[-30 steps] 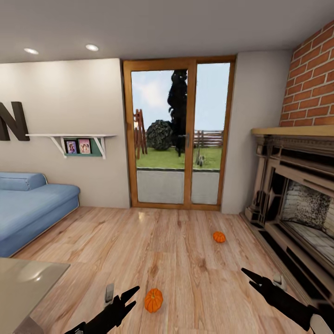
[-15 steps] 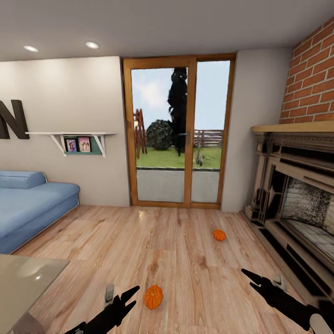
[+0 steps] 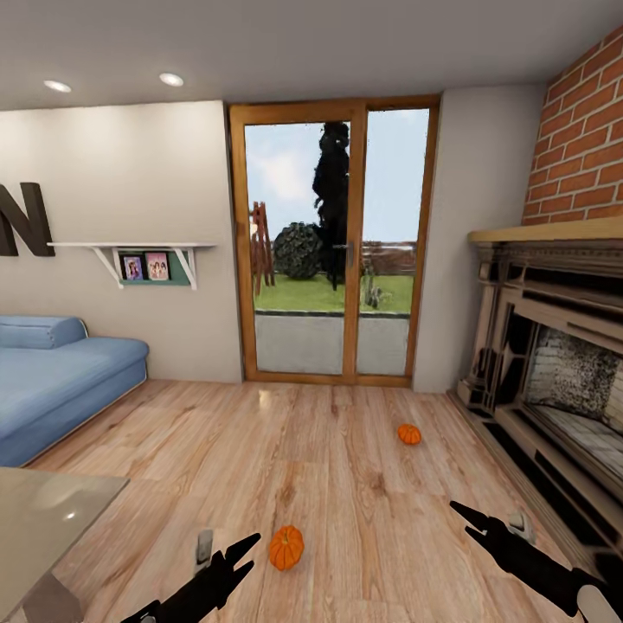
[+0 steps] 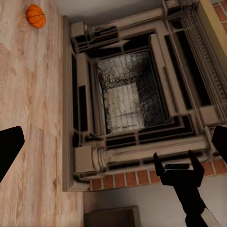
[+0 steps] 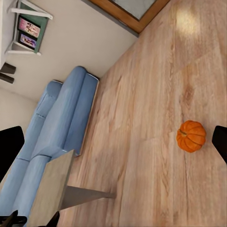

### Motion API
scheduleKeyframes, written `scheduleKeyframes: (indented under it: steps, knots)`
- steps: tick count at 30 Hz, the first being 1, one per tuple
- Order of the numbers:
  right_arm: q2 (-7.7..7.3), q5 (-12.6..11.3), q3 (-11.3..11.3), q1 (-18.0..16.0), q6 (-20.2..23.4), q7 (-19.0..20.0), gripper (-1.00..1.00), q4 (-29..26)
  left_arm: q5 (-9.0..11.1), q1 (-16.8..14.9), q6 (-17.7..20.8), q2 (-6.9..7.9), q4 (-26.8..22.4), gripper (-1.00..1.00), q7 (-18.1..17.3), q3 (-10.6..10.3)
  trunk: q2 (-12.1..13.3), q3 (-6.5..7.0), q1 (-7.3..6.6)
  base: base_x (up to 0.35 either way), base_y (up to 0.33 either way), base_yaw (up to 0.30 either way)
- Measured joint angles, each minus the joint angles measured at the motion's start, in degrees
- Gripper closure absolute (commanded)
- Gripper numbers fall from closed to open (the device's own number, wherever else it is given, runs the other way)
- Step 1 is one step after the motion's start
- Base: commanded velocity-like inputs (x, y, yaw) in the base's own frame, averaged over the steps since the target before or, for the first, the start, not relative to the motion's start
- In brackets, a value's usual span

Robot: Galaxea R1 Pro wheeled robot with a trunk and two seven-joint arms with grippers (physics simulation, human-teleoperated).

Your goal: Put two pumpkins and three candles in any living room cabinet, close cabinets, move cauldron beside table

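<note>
Two orange ribbed pumpkins lie on the light plank floor. The nearer pumpkin point(image 3: 286, 547) point(image 5: 191, 135) is just right of my left gripper point(image 3: 253, 552), which is open and holds nothing. The farther pumpkin point(image 3: 409, 433) point(image 4: 36, 15) sits close to the fireplace hearth. My right gripper point(image 3: 460, 517) point(image 4: 173, 156) hovers open and empty over the floor in front of the fireplace, well right of the near pumpkin. A corner of the glassy grey table point(image 3: 43, 519) point(image 5: 52, 194) shows at the lower left. Candles, cabinet and cauldron are out of view.
A blue sofa point(image 3: 61, 381) point(image 5: 61, 132) runs along the left wall. The brick fireplace point(image 3: 554, 372) point(image 4: 127, 94) lines the right side. A wood-framed glass door point(image 3: 333, 242) closes the far wall. Open floor lies between sofa and fireplace.
The whole head view has drifted slightly upward and the table corner shows larger, so the camera moved. Both arms keep the same pose and both pumpkins lie where they were.
</note>
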Motion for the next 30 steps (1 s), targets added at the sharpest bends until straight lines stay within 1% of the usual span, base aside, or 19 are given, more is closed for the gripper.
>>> scheduleKeyframes:
  steps: [30]
  knots:
    - [-0.07,0.0,0.0,0.0,0.1,0.0,-1.0,0.0,0.1,0.0,0.0,0.0,0.1,-1.0,0.0,0.0,-12.0,-5.39,6.59,0.0,0.0,0.0]
